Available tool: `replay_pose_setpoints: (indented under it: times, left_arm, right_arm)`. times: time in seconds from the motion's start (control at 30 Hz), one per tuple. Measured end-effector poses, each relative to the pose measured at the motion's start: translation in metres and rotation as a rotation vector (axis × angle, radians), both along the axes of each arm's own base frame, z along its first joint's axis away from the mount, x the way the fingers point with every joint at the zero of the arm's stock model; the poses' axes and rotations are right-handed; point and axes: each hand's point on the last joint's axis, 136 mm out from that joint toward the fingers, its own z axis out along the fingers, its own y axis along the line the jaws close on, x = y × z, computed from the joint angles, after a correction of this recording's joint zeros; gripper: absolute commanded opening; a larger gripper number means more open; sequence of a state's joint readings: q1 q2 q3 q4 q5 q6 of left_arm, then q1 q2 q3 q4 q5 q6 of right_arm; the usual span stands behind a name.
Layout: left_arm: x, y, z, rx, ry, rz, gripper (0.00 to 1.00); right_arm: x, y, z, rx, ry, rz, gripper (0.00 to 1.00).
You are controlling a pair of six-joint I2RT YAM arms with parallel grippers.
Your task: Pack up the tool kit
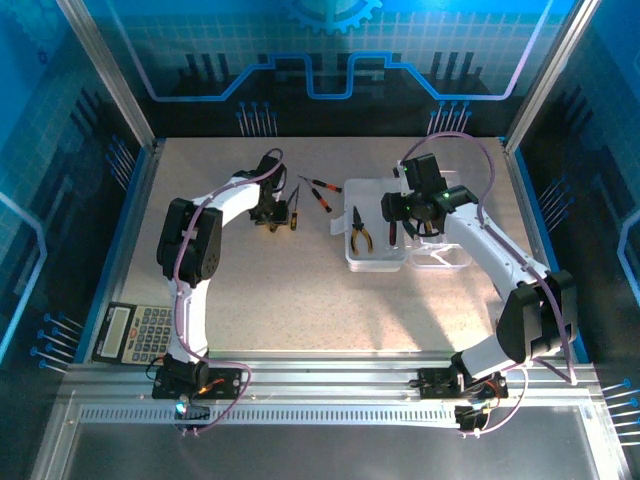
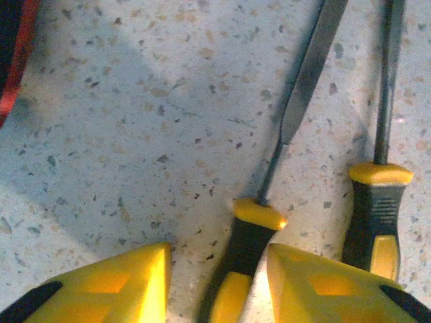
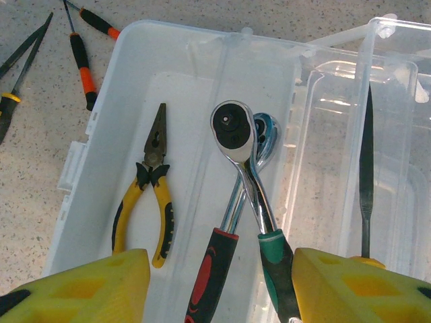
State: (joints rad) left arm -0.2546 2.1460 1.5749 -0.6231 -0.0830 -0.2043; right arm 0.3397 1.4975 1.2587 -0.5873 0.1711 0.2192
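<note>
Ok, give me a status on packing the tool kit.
Done: pliers, red-handled ratchet and green-handled ratchet lie in the clear case; a slim file rests in its other half. In hand: left fingers straddle a yellow-handled file on the table, not gripping yet. Left: the yellow-handled tool beside it, two orange-and-black screwdrivers, then closing the case.

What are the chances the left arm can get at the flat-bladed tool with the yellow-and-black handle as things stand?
Probably yes: the left gripper hangs over that flat-bladed tool, fingers either side of its handle. The neighbouring yellow-and-black-handled tool lies apart to the right, bare speckled table between them.
</note>
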Motion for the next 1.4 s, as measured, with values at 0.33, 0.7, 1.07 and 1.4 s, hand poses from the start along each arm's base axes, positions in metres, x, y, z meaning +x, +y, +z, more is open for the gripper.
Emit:
replay_pose_setpoints:
  times: [0.33,0.7,1.07,1.4]
  left_arm:
    - [0.0,-0.001,0.003,-0.018,-0.013,-0.001,0.0]
    - [-0.03,-0.033,0.089,-0.273,-0.13,-0.082,0.0]
    - [-0.051,-0.124,0.232,-0.751,-0.398,-0.304,0.0]
    - [-0.076,-0.167,0.241,-0.866,-0.357,-0.39,0.0]
  right_arm:
    - [-0.004,0.004,0.004,0.025,0.001,0.022,0.63]
    - [-0.016,0.05,0.052,0.319,-0.064,0.188,1.0]
    - [-0.001,0.102,0.089,0.688,-0.114,0.259,0.85]
    - [0.016,0.131,0.078,0.774,-0.097,0.253,0.68]
